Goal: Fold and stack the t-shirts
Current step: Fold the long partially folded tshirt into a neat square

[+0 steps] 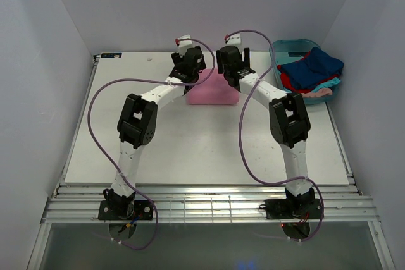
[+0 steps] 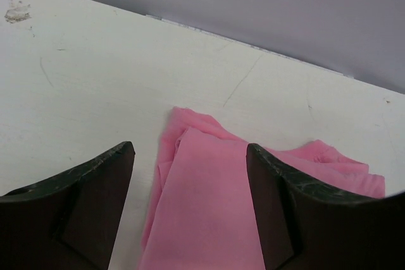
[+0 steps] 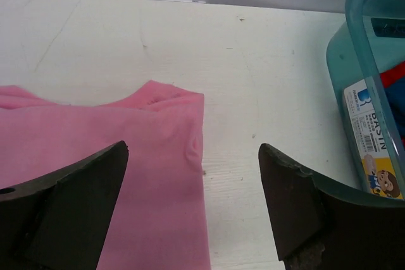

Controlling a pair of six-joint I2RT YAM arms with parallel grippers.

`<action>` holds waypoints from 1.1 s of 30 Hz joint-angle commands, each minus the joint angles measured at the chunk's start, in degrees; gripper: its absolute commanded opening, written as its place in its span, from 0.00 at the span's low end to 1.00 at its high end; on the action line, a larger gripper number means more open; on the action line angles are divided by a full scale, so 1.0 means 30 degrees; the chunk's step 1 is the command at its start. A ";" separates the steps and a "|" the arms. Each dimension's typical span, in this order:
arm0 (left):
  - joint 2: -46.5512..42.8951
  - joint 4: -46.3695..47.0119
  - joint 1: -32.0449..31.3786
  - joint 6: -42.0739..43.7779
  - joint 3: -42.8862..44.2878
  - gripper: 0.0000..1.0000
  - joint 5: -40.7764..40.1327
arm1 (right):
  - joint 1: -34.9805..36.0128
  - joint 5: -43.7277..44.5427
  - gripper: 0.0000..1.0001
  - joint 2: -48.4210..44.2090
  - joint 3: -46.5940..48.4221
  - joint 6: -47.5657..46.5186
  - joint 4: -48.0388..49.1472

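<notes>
The left gripper [image 2: 190,150] stands wide open with nothing between its fingers. In its wrist view the pink shirt [image 2: 209,207] fills the gap from the lower centre, its layered corner poking toward the middle of the frame. The right gripper [image 3: 193,150] is just as wide and just as empty. The shirt's edge runs down between its fingers, cloth on the left of the frame and bare table [image 3: 253,61] on the right.

From above, the pink shirt [image 1: 212,93] lies as a folded block at the upper centre, under both wrists. How far the fingertips are above the cloth is hard to judge from these views.

The chief risk is a shallow pinch. At the left end several layers sit offset, so closing there may catch only the top one and pull the fold open when lifted. If the two grips are uneven, the block would skew.

The arms crowd together over the shirt and could knock each other.

The teal tub [image 1: 291,43], holding the dark blue shirt [image 1: 319,64] and the other colours, sits at the upper right. It is near enough for a rightward swing to nudge it.
</notes>
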 commanded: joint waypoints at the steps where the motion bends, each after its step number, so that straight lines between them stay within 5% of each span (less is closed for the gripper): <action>1: -0.2312 0.0370 0.0128 -0.0294 -0.0640 0.82 0.0444 | -0.0062 -0.0106 0.88 -0.2245 -0.1973 -0.0565 0.3246; 4: -0.3542 0.0812 -0.0018 -0.0850 -0.2868 0.79 0.1941 | -0.0033 -0.2271 0.77 -0.3888 -0.4235 -0.0479 0.4161; 8: -0.3373 0.0053 0.0010 -0.0940 -0.4366 0.78 0.1712 | -0.0062 -0.5000 0.58 -0.3920 -0.3770 0.1012 0.1148; 9: -0.3139 -0.0588 0.0069 -0.0794 -0.4280 0.78 0.1796 | -0.0062 -0.5704 0.47 -0.3920 -0.4059 0.1161 0.0795; 10: -0.2934 -0.1088 0.0156 -0.0590 -0.4279 0.77 0.2029 | -0.0062 -0.7045 0.16 -0.3949 -0.4410 0.1394 0.0878; 11: -0.2787 -0.1151 0.0215 -0.0501 -0.4395 0.78 0.2235 | -0.0091 -0.7406 0.08 -0.3949 -0.4732 0.1629 0.0995; 19: -0.3957 0.2305 0.1589 -0.0206 -0.7442 0.78 0.7531 | -0.0092 -0.9051 0.08 -0.1696 -0.4181 0.3124 -0.0729; 33: -0.2523 0.2161 0.4112 -0.2491 -0.5951 0.81 1.3632 | -0.0092 -0.8348 0.08 0.0533 -0.3797 0.3419 -0.3485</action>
